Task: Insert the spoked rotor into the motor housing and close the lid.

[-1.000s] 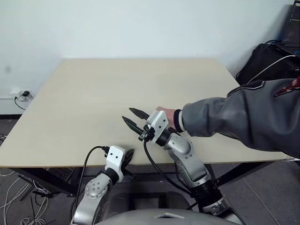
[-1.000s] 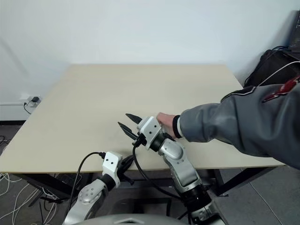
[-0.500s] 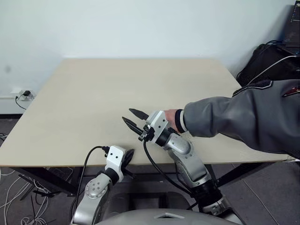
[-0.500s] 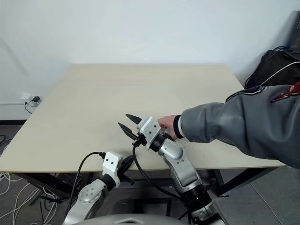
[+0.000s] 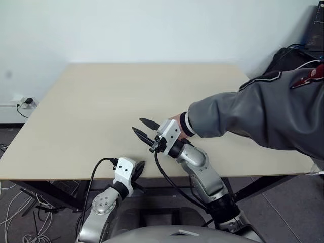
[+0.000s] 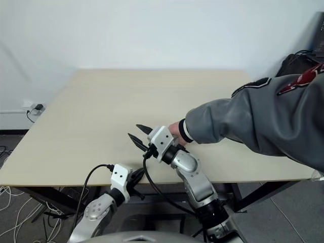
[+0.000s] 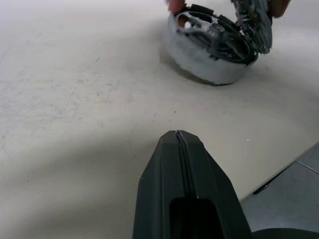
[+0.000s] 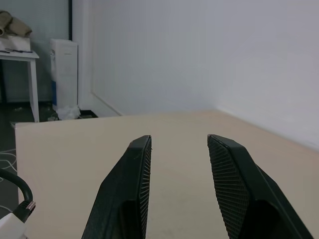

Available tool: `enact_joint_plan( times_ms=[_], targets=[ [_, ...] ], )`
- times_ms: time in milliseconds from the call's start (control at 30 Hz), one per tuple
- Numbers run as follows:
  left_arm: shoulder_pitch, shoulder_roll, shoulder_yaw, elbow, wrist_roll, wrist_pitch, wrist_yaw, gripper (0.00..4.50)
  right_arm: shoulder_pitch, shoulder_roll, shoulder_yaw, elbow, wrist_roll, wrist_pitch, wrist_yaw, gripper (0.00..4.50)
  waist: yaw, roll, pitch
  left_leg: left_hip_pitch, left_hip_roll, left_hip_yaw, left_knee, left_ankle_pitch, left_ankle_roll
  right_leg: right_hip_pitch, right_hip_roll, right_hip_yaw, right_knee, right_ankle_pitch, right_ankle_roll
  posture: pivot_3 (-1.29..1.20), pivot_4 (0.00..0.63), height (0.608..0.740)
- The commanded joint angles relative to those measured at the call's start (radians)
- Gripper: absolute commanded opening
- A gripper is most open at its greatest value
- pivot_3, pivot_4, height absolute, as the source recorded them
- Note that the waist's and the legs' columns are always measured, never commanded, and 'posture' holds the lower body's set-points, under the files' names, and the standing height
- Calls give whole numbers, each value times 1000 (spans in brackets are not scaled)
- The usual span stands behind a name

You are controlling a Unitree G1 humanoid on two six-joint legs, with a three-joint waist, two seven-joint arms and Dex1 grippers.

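The housing lies flat on the table, lid tilted over it. Left gripper is pinched together; right gripper is apart, holding nothing.

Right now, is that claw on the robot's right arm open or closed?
Open. The right tool has a clear gap between its two black fingers, with bare table showing between them and nothing held.
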Motion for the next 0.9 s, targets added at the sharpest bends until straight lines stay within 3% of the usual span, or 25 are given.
enact_joint_plan(
  times_ms=[33,900],
  targets=[
    [-6,2,-3,-44,-4,-10,-1,0,-9,8,-2,-44,7,-6,0,1917,0,0,0,0,0,0,0,0,0,0,0,0,0,0,0,0,0,740],
    [-6,2,-3,-43,-5,-10,-2,0,-11,16,-6,-38,11,2,-9,1917,0,0,0,0,0,0,0,0,0,0,0,0,0,0,0,0,0,740]
  ],
)
